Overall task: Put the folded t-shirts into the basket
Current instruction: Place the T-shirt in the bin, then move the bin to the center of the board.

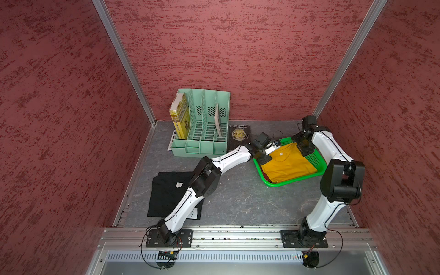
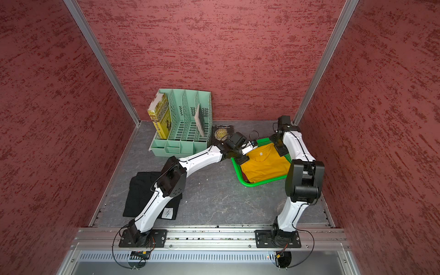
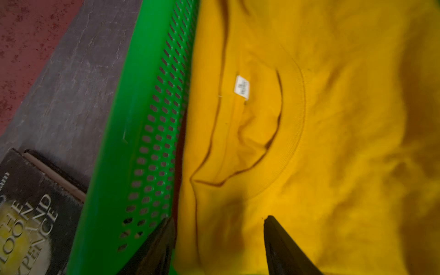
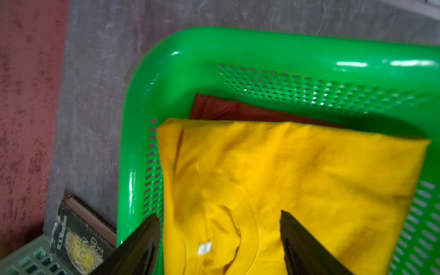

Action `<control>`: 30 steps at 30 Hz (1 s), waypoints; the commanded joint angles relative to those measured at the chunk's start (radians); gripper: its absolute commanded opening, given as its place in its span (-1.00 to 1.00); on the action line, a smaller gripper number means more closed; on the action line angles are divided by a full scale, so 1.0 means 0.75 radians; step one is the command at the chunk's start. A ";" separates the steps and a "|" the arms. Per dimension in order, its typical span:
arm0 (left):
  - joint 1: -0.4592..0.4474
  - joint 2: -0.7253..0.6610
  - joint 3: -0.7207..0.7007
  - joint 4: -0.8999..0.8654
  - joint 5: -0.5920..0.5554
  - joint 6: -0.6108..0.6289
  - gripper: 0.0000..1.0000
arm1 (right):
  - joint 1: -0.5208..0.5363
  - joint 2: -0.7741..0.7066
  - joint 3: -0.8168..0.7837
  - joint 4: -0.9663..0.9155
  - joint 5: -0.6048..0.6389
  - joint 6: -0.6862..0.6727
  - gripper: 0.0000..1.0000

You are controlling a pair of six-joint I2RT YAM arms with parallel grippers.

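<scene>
The mustard yellow t-shirt (image 1: pixel 288 164) (image 3: pixel 333 119) lies folded in the bright green basket (image 1: pixel 281 184) (image 4: pixel 190 47) at the back right, neck tag up. A dark red t-shirt (image 4: pixel 226 109) shows under it at one corner. The black t-shirt (image 1: pixel 166 190) (image 2: pixel 140 192) lies flat on the table at the front left, partly hidden by my left arm. My left gripper (image 1: pixel 264 159) (image 3: pixel 219 219) stands open over the yellow shirt's collar end by the basket wall. My right gripper (image 1: pixel 304 147) (image 4: pixel 219 214) is open over the far side of the same shirt.
A mint-green file organizer (image 1: pixel 202 140) with a yellow book (image 1: pixel 179 116) stands at the back left. A black paperback book (image 1: pixel 240 137) (image 3: pixel 35 214) lies flat between the organizer and the basket. Red walls close in the left, back and right.
</scene>
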 commanded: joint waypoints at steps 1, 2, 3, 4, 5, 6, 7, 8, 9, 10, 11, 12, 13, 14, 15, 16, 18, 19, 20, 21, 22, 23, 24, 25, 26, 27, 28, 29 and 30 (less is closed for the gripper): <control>-0.039 -0.246 -0.114 0.164 -0.090 0.010 0.29 | -0.002 -0.155 -0.017 -0.068 -0.042 -0.089 0.71; -0.044 -0.308 -0.182 0.197 -0.111 -0.009 0.30 | 0.000 -0.200 -0.036 -0.088 -0.033 -0.125 0.70; -0.046 -0.374 -0.233 0.212 -0.119 -0.025 0.31 | 0.003 -0.232 -0.052 -0.107 -0.026 -0.152 0.68; -0.045 -0.427 -0.289 0.229 -0.121 -0.041 0.31 | 0.005 -0.258 -0.076 -0.115 -0.020 -0.186 0.65; -0.044 -0.480 -0.345 0.246 -0.123 -0.053 0.32 | 0.011 -0.291 -0.105 -0.114 -0.031 -0.226 0.62; -0.044 -0.533 -0.407 0.263 -0.126 -0.067 0.33 | 0.021 -0.327 -0.146 -0.104 -0.045 -0.267 0.58; -0.041 -0.576 -0.467 0.275 -0.126 -0.084 0.34 | 0.033 -0.362 -0.191 -0.088 -0.065 -0.304 0.53; -0.036 -0.628 -0.525 0.281 -0.121 -0.106 0.35 | 0.049 -0.394 -0.238 -0.065 -0.101 -0.353 0.46; -0.030 -0.684 -0.579 0.284 -0.113 -0.141 0.36 | 0.073 -0.428 -0.285 -0.035 -0.135 -0.408 0.41; -0.021 -0.731 -0.635 0.284 -0.103 -0.176 0.36 | 0.098 -0.456 -0.320 -0.022 -0.169 -0.454 0.36; -0.009 -0.784 -0.697 0.284 -0.098 -0.214 0.37 | 0.129 -0.485 -0.347 -0.017 -0.206 -0.497 0.33; 0.005 -0.839 -0.755 0.291 -0.100 -0.262 0.38 | 0.163 -0.499 -0.367 -0.020 -0.234 -0.542 0.32; 0.016 -0.896 -0.812 0.303 -0.106 -0.307 0.40 | 0.205 -0.504 -0.383 -0.032 -0.263 -0.585 0.32; 0.033 -0.945 -0.882 0.324 -0.120 -0.363 0.44 | 0.249 -0.502 -0.399 -0.044 -0.303 -0.626 0.32; 0.049 -1.011 -0.947 0.347 -0.143 -0.431 0.49 | 0.298 -0.500 -0.416 -0.053 -0.342 -0.662 0.31; 0.066 -1.073 -1.010 0.354 -0.160 -0.486 0.57 | 0.352 -0.492 -0.433 -0.053 -0.385 -0.693 0.31; 0.093 -1.194 -1.126 0.347 -0.175 -0.566 0.97 | 0.460 -0.476 -0.462 -0.046 -0.425 -0.730 0.32; 0.106 -1.246 -1.176 0.349 -0.188 -0.610 1.00 | 0.511 -0.465 -0.470 -0.048 -0.420 -0.730 0.33; 0.121 -1.293 -1.224 0.353 -0.196 -0.664 1.00 | 0.557 -0.461 -0.483 -0.037 -0.420 -0.731 0.33; 0.137 -1.351 -1.275 0.362 -0.201 -0.729 0.99 | 0.594 -0.460 -0.501 -0.021 -0.428 -0.732 0.34; 0.158 -1.398 -1.338 0.368 -0.219 -0.812 0.99 | 0.623 -0.460 -0.523 0.014 -0.452 -0.731 0.34; 0.179 -1.447 -1.397 0.368 -0.246 -0.898 0.99 | 0.645 -0.458 -0.544 0.052 -0.483 -0.728 0.34; 0.201 -1.501 -1.452 0.346 -0.259 -1.002 0.99 | 0.663 -0.451 -0.561 0.093 -0.522 -0.719 0.33; 0.227 -1.541 -1.502 0.311 -0.256 -1.091 0.99 | 0.682 -0.442 -0.572 0.130 -0.569 -0.710 0.34; 0.251 -1.596 -1.553 0.273 -0.243 -1.162 0.99 | 0.705 -0.407 -0.579 0.160 -0.616 -0.707 0.34; 0.282 -1.643 -1.599 0.232 -0.224 -1.218 0.99 | 0.730 -0.387 -0.581 0.198 -0.640 -0.701 0.35; 0.317 -1.697 -1.640 0.196 -0.199 -1.260 0.99 | 0.756 -0.365 -0.575 0.224 -0.652 -0.699 0.36; 0.351 -1.741 -1.678 0.157 -0.173 -1.299 1.00 | 0.780 -0.343 -0.565 0.247 -0.654 -0.698 0.37; 0.395 -1.791 -1.707 0.109 -0.137 -1.325 0.99 | 0.800 -0.306 -0.548 0.264 -0.647 -0.696 0.38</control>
